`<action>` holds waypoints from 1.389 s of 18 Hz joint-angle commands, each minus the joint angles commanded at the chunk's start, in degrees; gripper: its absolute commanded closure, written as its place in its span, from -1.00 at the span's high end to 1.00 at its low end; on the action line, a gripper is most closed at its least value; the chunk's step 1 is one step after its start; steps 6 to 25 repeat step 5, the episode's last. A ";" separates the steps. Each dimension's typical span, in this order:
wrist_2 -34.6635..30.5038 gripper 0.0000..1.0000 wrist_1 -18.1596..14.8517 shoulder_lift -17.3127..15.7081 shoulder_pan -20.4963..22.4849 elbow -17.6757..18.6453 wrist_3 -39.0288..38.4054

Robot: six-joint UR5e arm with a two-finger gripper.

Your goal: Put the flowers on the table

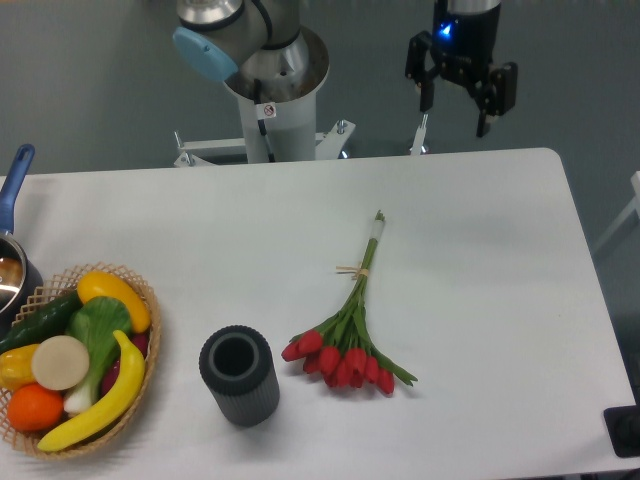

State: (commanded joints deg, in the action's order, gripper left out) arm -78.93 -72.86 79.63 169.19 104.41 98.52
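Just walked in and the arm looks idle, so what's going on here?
Nothing is being held right now. The red tulips lie flat on the white table, blooms toward the near edge, beside a dark grey cylinder. The robot's hand hangs open and empty above the table's far edge, well away from the flowers. A basket of fruit and vegetables sits at the left.
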 joint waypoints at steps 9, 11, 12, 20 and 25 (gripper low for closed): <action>0.27 1.00 0.26 -0.09 0.00 0.09 -0.09; 0.27 1.00 0.26 -0.09 0.00 0.09 -0.09; 0.27 1.00 0.26 -0.09 0.00 0.09 -0.09; 0.27 1.00 0.26 -0.09 0.00 0.09 -0.09; 0.27 1.00 0.26 -0.09 0.00 0.09 -0.09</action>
